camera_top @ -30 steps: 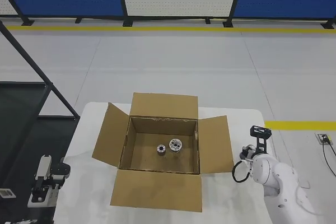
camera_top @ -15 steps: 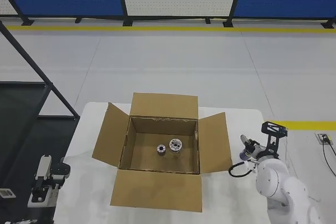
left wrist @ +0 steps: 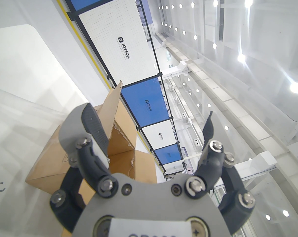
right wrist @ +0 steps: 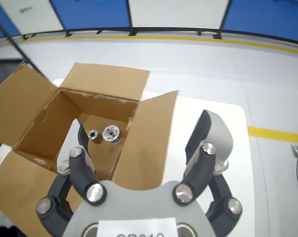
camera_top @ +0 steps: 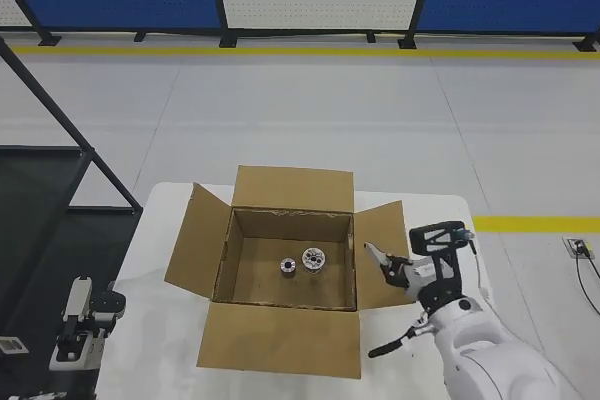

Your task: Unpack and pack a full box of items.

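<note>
Swinging in from off the right-hand edge, the right arm now hangs over the white bench and above the right flap of the open cardboard box, where a second ago it sat out beyond that flap. The right gripper has its jaws wide apart with nothing between them. It sits outside the cavity, so the load lies down and to the left of it, across the box's right wall. On the box floor, toward the back right, two parts stand just beside each other: a holed metal flange and a smaller metal collar. The right arm is clearly the nearer one. From the right wrist view, both parts stand on end with their bores facing up, the flange closer to the right wall than the collar, so I judge a drop from above suits them. The top view adds that the jaws are over the flap rather than the opening. The left gripper, jaws also apart and empty, looks up past the box's outside wall from low down.
</note>
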Available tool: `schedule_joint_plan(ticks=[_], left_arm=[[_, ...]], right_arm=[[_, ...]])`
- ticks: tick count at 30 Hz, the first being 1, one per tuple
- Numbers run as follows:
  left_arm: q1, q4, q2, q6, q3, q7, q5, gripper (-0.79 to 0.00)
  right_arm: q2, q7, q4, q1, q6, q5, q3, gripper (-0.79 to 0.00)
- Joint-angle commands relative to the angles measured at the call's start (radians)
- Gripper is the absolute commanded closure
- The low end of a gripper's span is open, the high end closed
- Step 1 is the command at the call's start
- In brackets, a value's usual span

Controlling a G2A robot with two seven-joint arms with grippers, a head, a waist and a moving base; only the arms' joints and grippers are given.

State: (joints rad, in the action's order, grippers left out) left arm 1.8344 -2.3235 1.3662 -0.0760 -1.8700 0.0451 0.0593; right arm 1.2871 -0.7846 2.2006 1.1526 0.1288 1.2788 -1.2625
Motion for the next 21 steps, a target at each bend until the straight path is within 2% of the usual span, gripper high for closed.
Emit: schedule_joint_plan(ticks=[1, 5, 10, 16, 21], left_arm=[[0.0, 0.0, 0.0, 0.0, 0.0, 0.0, 0.0, -0.785], [0.0, 0.0, 0.0, 0.0, 0.0, 0.0, 0.0, -0.785], [0.0, 0.0, 0.0, 0.0, 0.0, 0.0, 0.0, -0.785], [0.0, 0.0, 0.0, 0.0, 0.0, 0.0, 0.0, -0.785], [0.0, 0.0, 0.0, 0.0, 0.0, 0.0, 0.0, -0.785]], right_arm=[[0.006, -0.051, -0.047, -0.079, -0.063, -0.04, 0.056, -0.785], [0.021, -0.154, -0.171, -0.233, -0.144, -0.099, 0.152, -0.785], [0.05, -0.27, -0.362, -0.41, -0.163, -0.177, 0.264, -0.785], [0.092, -0.3, -0.59, -0.559, -0.18, -0.253, 0.39, -0.785], [0.127, -0.307, -0.772, -0.653, -0.154, -0.264, 0.47, -0.785]])
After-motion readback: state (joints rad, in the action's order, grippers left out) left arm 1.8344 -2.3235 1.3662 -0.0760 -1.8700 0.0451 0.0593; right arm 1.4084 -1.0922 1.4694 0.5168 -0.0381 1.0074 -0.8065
